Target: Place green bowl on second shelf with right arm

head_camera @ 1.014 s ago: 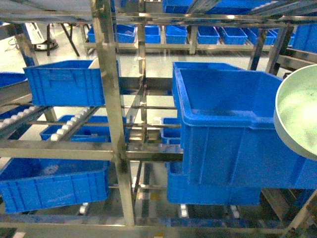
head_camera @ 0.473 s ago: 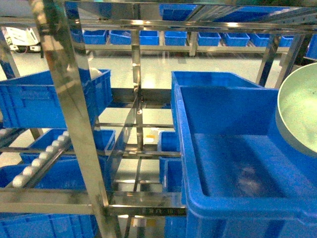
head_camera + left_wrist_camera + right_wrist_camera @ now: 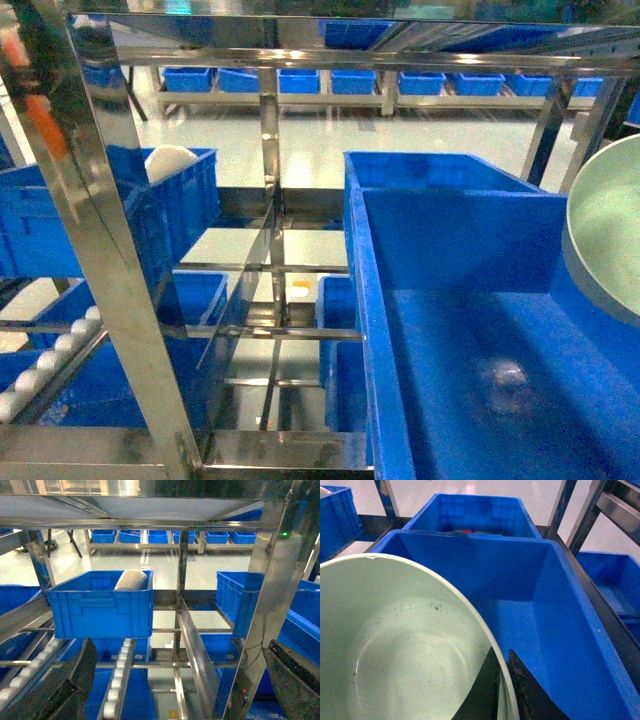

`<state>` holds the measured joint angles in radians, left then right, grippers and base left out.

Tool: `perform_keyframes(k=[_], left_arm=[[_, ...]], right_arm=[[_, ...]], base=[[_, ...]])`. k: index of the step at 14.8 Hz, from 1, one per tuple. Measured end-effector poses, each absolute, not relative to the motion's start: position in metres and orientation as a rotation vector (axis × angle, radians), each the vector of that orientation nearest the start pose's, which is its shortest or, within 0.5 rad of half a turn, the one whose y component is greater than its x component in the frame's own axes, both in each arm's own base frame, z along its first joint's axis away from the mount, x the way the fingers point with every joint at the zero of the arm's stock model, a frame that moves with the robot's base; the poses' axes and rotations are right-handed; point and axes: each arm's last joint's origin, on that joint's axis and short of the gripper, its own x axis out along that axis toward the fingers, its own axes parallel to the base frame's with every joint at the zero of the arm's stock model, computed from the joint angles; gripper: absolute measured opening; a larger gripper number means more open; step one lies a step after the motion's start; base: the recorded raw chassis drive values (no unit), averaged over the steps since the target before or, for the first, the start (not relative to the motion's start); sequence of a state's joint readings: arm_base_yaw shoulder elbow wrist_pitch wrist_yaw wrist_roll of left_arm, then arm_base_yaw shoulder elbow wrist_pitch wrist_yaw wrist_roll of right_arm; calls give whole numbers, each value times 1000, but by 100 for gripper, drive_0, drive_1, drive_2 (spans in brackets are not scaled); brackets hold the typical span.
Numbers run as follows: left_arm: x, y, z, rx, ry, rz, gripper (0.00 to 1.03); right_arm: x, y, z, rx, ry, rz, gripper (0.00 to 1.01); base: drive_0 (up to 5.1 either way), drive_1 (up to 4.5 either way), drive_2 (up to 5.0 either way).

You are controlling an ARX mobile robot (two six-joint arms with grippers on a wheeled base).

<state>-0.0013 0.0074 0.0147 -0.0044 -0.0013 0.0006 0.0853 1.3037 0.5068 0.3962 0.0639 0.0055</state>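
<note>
Mint green bowl [image 3: 405,645] seemingly pinched at its rim by right end effector [image 3: 502,690] above crate [image 3: 560,630].

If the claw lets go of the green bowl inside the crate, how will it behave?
The green bowl looks stiff and thin-walled, so probably light. Its smooth inside suggests a slippery surface; the right claw pinches only its rim, so it might shift. Being round, it may rock or slide on the smooth floor of the crate.
</note>
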Motion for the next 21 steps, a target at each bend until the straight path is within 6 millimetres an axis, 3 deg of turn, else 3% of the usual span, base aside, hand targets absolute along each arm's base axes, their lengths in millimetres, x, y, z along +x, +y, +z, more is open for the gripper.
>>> perform_keyframes(k=[5,9,12,14,15,18,21], left_arm=[[97,0,168,1,-3,0,98],[97,0,168,1,-3,0,98],[97,0,168,1,-3,0,98],[97,0,168,1,-3,0,98],[97,0,168,1,-3,0,98],[97,0,168,1,-3,0,98],[97,0,168,1,-3,0,98]], right_arm=[[252,20,186,-21,415,30,3],[250,31,175,-7,504,145,3],[261,31,147,50,617,148,3],[287,17,115,148,737,58,3],[319,-4,80,263,855,-66,3],[347,-22,29,438,994,-239,3],[377,-9,30,476,947,-303,3]], base=[[8,8,8],[0,0,0],[0,0,0],[0,0,0],[0,0,0],[0,0,0],[0,0,0]])
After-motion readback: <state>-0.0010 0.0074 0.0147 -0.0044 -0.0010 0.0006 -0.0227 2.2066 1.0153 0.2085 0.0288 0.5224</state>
